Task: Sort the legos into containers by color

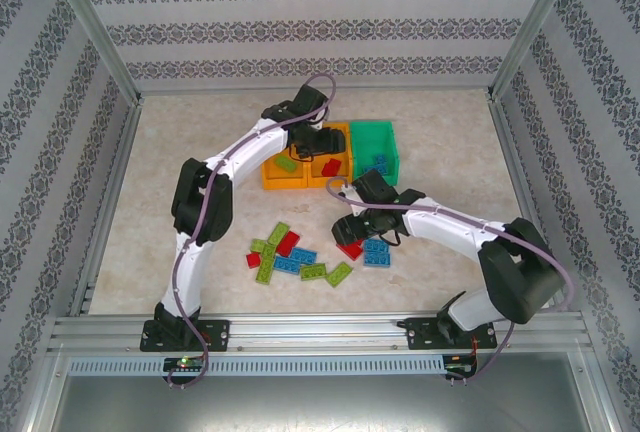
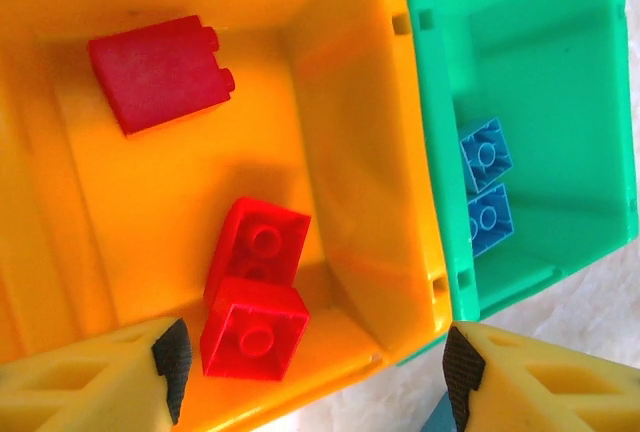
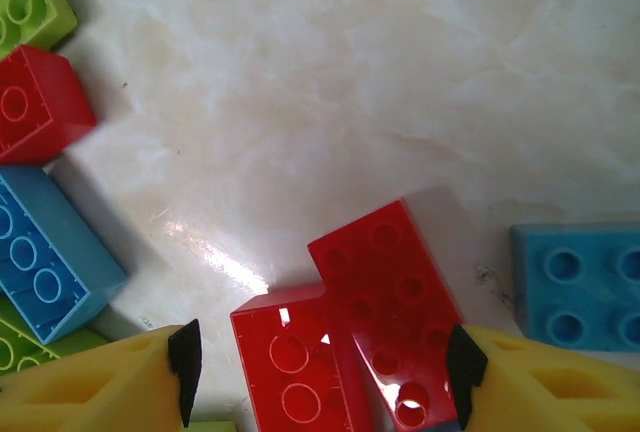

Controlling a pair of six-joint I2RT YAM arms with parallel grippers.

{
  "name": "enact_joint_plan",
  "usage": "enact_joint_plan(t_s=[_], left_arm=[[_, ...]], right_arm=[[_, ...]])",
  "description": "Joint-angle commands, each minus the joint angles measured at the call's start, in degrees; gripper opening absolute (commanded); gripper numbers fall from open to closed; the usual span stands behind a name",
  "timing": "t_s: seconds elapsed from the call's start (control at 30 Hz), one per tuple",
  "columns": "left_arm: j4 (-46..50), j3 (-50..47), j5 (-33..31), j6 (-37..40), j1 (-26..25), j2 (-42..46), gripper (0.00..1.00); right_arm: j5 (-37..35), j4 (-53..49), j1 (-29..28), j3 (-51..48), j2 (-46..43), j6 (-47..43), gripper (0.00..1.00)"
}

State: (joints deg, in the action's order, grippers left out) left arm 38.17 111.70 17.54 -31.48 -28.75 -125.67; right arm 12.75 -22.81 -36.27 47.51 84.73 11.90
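My left end effector hangs over the middle orange bin with its fingers apart and nothing between them. I judge it is opening there because this bin takes red: three binned red bricks lie on its floor. The green bin, touching it on the right of the left wrist view, holds two blue bricks, so blue seems to go there. Overhead, the left orange bin holds a green brick.

My right end effector sits low over the counter, right of centre in the overhead view. Its fingers are spread wide on either side of a red pair at the bottom centre of the right wrist view, and nothing is clamped yet. The two touch at an angle, so I expect closing could catch both or push one out. A loose blue brick lies near, at the right edge. The remaining pile waits lower left of centre overhead.
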Motion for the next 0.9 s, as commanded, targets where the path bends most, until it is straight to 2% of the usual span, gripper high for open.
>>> enact_joint_plan(t_s=[0.0, 0.47, 0.7, 0.87], left_arm=[[0.03, -3.14, -1.49, 0.15, 0.8, 5.84, 0.7], [-5.58, -19.91, -2.07, -2.15, 3.73, 15.87, 0.74], [-6.53, -24.84, -3.12, -2.44, 4.97, 19.95, 0.74], [-6.53, -27.78, -3.61, -2.44, 5.37, 21.74, 0.75]], right_arm=[[0.51, -2.68, -0.55, 1.04, 1.01, -0.65, 0.68], [4.66, 1.51, -1.91, 4.13, 8.77, 2.78, 0.69], [3.8, 5.9, -1.96, 8.2, 12.86, 5.1, 0.7], [4.03, 4.55, -2.16, 11.32, 12.78, 3.57, 0.71]])
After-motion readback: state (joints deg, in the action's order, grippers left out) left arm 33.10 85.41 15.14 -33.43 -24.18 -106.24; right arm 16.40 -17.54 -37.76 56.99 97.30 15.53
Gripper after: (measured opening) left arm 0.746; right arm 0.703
